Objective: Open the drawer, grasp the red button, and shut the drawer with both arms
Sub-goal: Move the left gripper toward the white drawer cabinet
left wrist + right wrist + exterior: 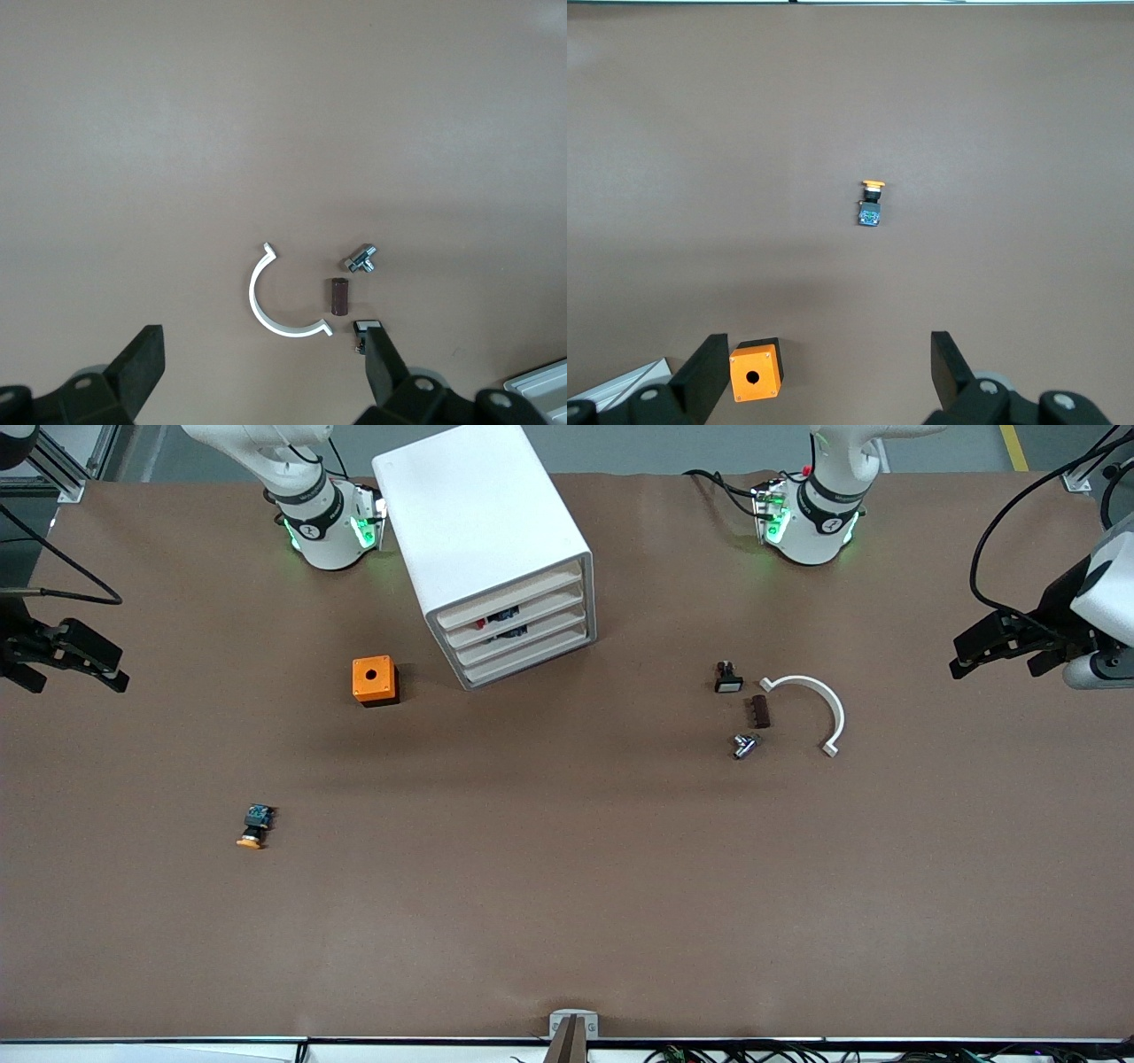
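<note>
Both grippers hang with fingers spread wide and nothing between them, one at each end of the table, well apart from the white cabinet (492, 540) that serves as the landmark. Right gripper (66, 657) is high over the table at the right arm's end; left gripper (1010, 642) is high over the table at the left arm's end. Each arm waits.

Nearest the front camera, and well apart from the cabinet toward the right arm's end, lies a button with an orange-yellow cap (255, 825) on its side. Closer to the cabinet on that same side sits an orange cube with a hole (374, 680) in its top. Toward the left arm's end of the cabinet lies a small cluster: a silver metal fitting (744, 746), a dark brown cylinder (759, 711), a white curved clip (811, 708) and a small black switch part (727, 677).

The cabinet stands at an angle, its four stacked drawers facing the front camera. The drawer (512, 614) second from the top is shut. Through the gap under its cream front strip show a speck of red and a dark, bluish shape, the button (483, 623), well away from both grippers.
</note>
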Controlling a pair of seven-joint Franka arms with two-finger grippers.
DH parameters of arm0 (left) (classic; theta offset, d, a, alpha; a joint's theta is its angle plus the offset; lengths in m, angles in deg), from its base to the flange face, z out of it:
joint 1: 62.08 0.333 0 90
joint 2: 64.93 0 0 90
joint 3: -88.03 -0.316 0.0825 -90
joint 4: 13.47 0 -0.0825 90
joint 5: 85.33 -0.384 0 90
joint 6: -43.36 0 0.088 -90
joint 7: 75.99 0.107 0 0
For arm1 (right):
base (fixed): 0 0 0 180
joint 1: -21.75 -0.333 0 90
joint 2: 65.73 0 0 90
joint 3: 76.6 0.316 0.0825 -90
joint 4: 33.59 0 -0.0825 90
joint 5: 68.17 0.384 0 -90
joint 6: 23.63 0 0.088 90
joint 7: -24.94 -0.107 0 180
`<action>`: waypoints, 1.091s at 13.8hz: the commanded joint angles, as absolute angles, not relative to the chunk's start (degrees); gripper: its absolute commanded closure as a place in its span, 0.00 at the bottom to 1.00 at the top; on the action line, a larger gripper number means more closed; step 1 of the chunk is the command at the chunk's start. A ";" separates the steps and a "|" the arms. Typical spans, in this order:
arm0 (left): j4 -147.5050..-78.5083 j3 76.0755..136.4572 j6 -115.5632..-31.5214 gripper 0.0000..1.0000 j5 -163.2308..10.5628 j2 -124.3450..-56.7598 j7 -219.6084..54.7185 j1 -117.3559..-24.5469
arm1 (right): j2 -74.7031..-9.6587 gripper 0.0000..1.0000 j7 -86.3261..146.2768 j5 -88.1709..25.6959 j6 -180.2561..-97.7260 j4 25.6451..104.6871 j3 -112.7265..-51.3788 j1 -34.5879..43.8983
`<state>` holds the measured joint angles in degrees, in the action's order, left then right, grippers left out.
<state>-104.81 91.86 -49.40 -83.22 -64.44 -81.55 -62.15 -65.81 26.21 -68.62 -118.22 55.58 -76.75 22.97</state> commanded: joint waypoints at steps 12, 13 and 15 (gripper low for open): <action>-103.64 92.25 -48.84 0.00 -84.53 -69.49 -81.88 -61.37 | -66.88 0.00 26.44 -69.75 -118.47 56.23 -76.78 22.72; -103.91 92.42 -48.84 0.00 -84.53 -70.28 -82.06 -61.63 | -66.88 0.00 26.44 -69.67 -118.47 56.32 -76.78 22.72; -104.17 92.69 -48.84 0.00 -84.53 -71.61 -82.67 -61.72 | -66.88 0.00 26.44 -69.67 -118.47 56.23 -76.78 22.72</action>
<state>-104.92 92.02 -49.33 -83.23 -70.37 -81.83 -61.71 -65.81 26.21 -68.62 -118.22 55.57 -76.75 22.98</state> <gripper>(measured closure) 0.000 0.000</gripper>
